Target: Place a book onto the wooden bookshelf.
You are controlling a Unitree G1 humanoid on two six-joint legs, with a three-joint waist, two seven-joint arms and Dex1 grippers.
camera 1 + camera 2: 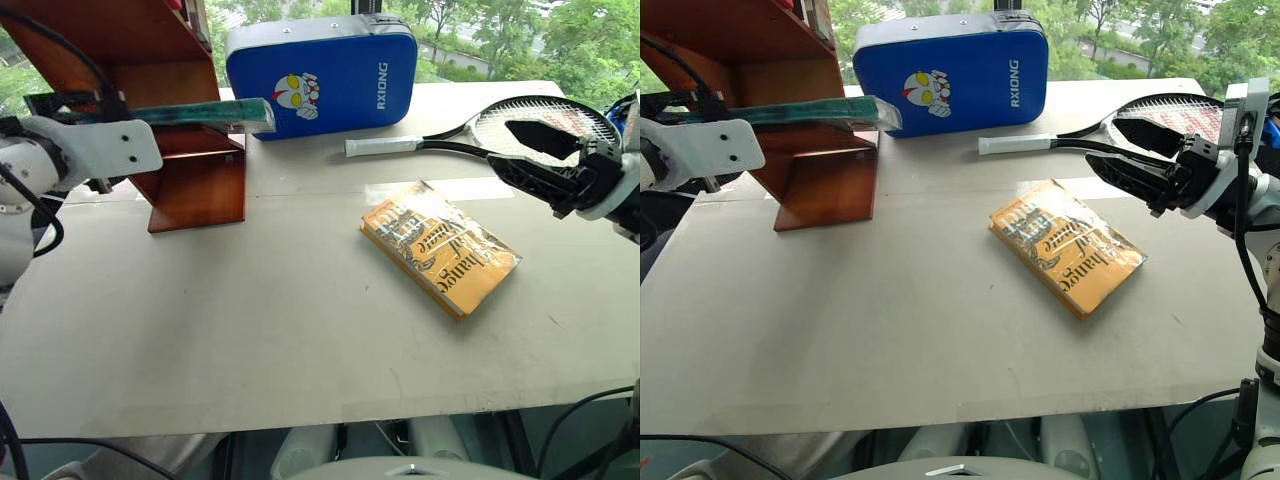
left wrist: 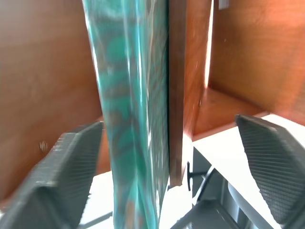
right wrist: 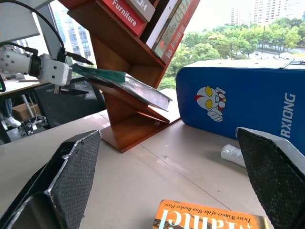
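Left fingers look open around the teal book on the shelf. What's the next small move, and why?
Probably draw the left gripper straight back. Its fingers stand apart from the book, which lies on a board of the wooden bookshelf, so it seems released.

teal-green book (image 1: 200, 113), reddish-brown bookshelf (image 1: 195, 185)

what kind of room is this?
Probably an upper-floor office or lab: a table by big windows over trees and towers, an office chair behind, and a bookshelf.
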